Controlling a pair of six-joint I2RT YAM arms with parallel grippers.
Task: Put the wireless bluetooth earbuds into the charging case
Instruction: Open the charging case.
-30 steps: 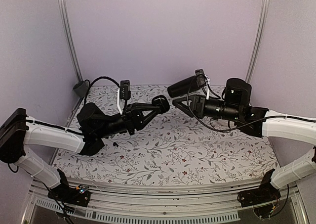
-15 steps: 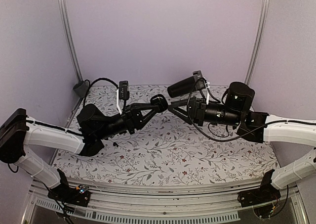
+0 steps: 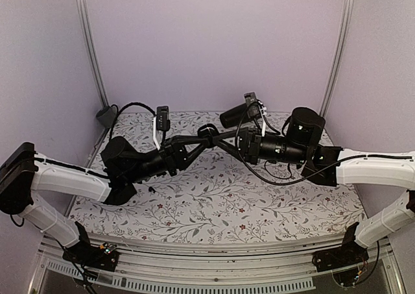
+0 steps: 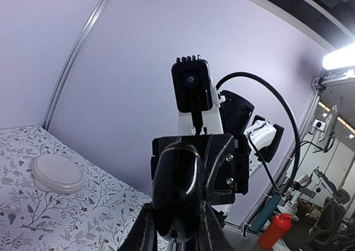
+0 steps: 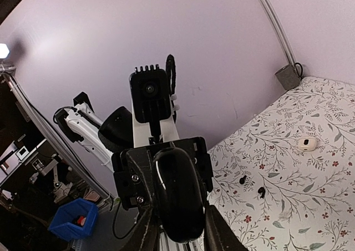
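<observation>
While both earbuds [image 5: 242, 179] lay loose on the table [image 3: 259, 196], well below the raised charging case [image 4: 176, 190], I logged nothing inserted yet — left gripper [image 3: 202, 137] clamped on the case, right gripper [image 3: 225, 138] flanking it, grip not discernible.

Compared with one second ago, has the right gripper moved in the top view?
Yes. The right gripper has moved left, away from the right wall post, toward the left gripper holding the charging case.

white arm shells [image 3: 65, 180], black joints [image 3: 305, 126], black cables [image 3: 130, 104], white camera brackets [image 3: 156, 135], black left end effector [image 3: 209, 133], black right end effector [image 3: 224, 137]
</observation>
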